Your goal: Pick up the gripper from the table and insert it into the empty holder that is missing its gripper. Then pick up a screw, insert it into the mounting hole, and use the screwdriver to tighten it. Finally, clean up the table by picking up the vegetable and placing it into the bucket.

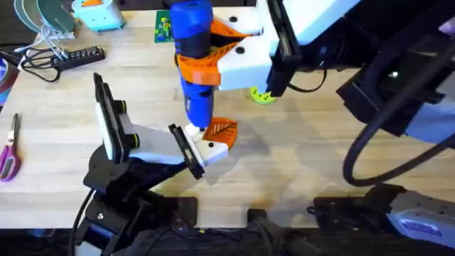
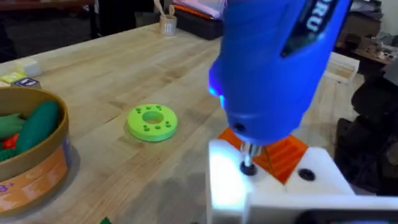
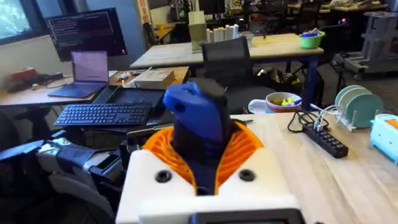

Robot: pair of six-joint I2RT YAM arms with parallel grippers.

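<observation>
The bright blue screwdriver (image 1: 193, 53) stands upright, held between the orange ribbed pads (image 3: 163, 150) of my right gripper (image 1: 213, 53). Its metal bit (image 2: 247, 160) points down onto a mounting hole in the white holder (image 2: 227, 180) on my left gripper (image 1: 212, 144). The orange gripper wedge (image 1: 222, 130) sits in that holder, seen just behind the bit as the orange wedge (image 2: 287, 153). The orange-brown bucket (image 2: 37, 171) with green shapes inside stands on the table beyond the left gripper. The vegetable is in the bucket.
A lime-green disc (image 1: 263, 96) lies on the wood table (image 1: 320, 149), right of the screwdriver. Pink-handled scissors (image 1: 8, 153) lie at the left edge. A black power strip (image 1: 78, 55) and a green circuit board (image 1: 165, 28) sit at the back.
</observation>
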